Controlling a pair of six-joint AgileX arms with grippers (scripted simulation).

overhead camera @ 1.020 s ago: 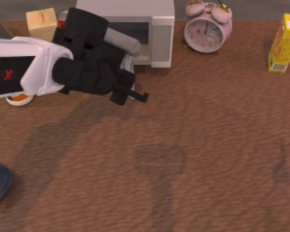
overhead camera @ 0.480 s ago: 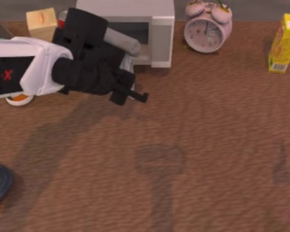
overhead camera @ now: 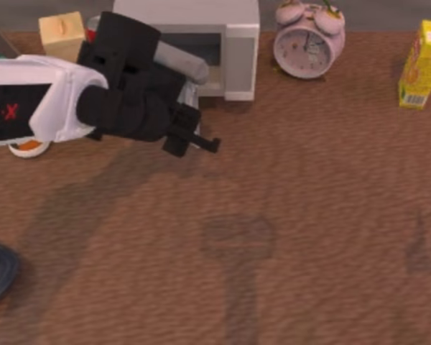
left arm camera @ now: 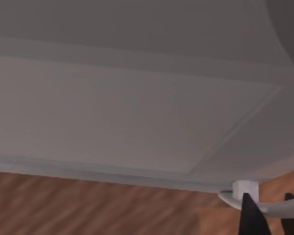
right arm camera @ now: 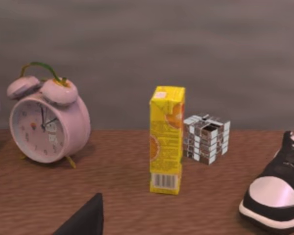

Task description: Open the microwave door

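Jaws on left arm: cannot tell if spread or pinching, they sit in front of the microwave (overhead camera: 201,29), near the middle of its front, low over the counter (overhead camera: 309,237), right at the door's free edge. Left arm (overhead camera: 36,104) comes in from the left side and covers most of the door from above.

Microwave stands at the far edge, left of centre. Door (left arm camera: 137,117) is swung partly out toward the near side; dark cavity (overhead camera: 205,50) shows from above, between the arm and the control panel (overhead camera: 241,61). Only a thin pale strip of the door edge shows in the top view, just beside the black wrist. Left wrist view is filled by the door panel and its window frame, very close, with counter under it. A small white handle piece (left arm camera: 245,188) shows at the door's lower corner.

Right jaws: out of the top view; right wrist view shows only one dark tip at the frame edge, state cannot tell.

Pink alarm clock (overhead camera: 309,39) just right of the microwave, far edge. Yellow juice box (overhead camera: 422,65) upright at far right. Mirror cube (right arm camera: 206,138) just beside the juice box in the right wrist view, touching or not unclear. Black-and-white shoe (right arm camera: 277,191) near them. Yellow block (overhead camera: 61,32) far left, beside the microwave.
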